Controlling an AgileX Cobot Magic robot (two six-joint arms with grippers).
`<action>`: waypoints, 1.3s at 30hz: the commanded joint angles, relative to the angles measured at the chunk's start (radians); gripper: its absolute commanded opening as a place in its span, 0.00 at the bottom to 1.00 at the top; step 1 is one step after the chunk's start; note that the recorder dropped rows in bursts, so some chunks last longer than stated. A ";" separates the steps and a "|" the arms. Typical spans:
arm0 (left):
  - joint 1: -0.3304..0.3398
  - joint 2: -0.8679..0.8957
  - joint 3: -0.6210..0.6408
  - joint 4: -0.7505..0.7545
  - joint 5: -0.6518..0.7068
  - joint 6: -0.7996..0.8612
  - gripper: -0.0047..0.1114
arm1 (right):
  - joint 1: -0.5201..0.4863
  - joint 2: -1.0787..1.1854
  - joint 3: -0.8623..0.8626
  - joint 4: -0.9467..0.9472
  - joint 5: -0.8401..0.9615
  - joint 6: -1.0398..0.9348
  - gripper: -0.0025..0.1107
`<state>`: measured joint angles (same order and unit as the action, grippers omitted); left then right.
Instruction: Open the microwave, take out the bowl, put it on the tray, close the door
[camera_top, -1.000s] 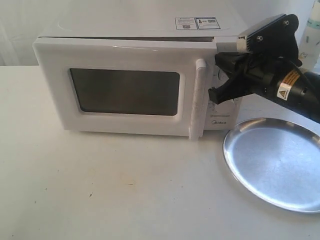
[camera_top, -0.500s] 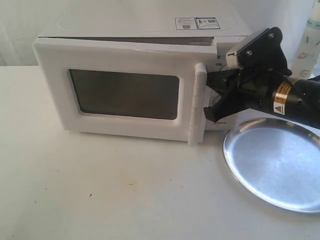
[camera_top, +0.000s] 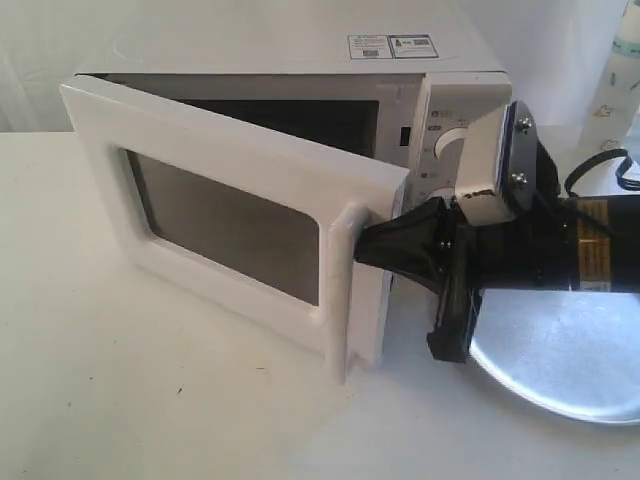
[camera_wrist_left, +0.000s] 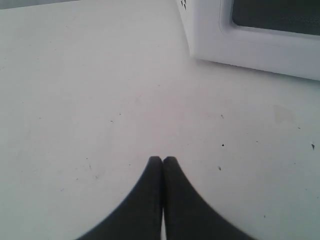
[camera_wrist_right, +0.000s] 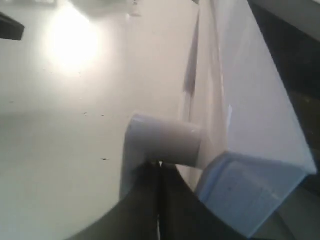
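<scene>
The white microwave (camera_top: 300, 45) stands at the back of the table, its knobs (camera_top: 455, 145) showing. Its door (camera_top: 220, 150) hangs partly open, swung out toward the front, with the dark cavity behind it. My right gripper (camera_top: 365, 248) is shut, its tips hooked behind the bar handle (camera_top: 350, 290). In the right wrist view the gripper (camera_wrist_right: 160, 165) touches the handle post (camera_wrist_right: 162, 140) beside the door's edge (camera_wrist_right: 240, 100). The silver tray (camera_top: 570, 350) lies at the right, under my right arm. No bowl shows. My left gripper (camera_wrist_left: 162, 159) is shut over bare table, near the microwave's front (camera_wrist_left: 240, 45).
The white table (camera_top: 150, 400) spreads left and in front of the microwave. A pale bottle (camera_top: 615, 90) stands at the far right back, and a black cable (camera_top: 610, 165) runs behind my right arm.
The door has swung from nearly closed to well open. My right gripper has moved down and toward the front with the handle, and the wrist has turned.
</scene>
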<state>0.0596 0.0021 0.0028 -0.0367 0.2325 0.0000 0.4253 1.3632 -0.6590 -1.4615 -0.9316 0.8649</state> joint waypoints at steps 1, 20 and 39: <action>-0.003 -0.002 -0.003 -0.008 0.001 0.000 0.04 | 0.032 -0.167 -0.039 0.097 -0.289 0.108 0.02; -0.003 -0.002 -0.003 -0.008 0.001 0.000 0.04 | 0.200 0.230 -0.109 0.577 0.010 -0.677 0.38; -0.003 -0.002 -0.003 -0.008 0.001 0.000 0.04 | 0.304 0.846 -0.760 0.800 0.490 -0.771 0.52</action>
<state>0.0596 0.0021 0.0028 -0.0361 0.2312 0.0000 0.7198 2.1940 -1.3938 -0.6683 -0.4766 0.0679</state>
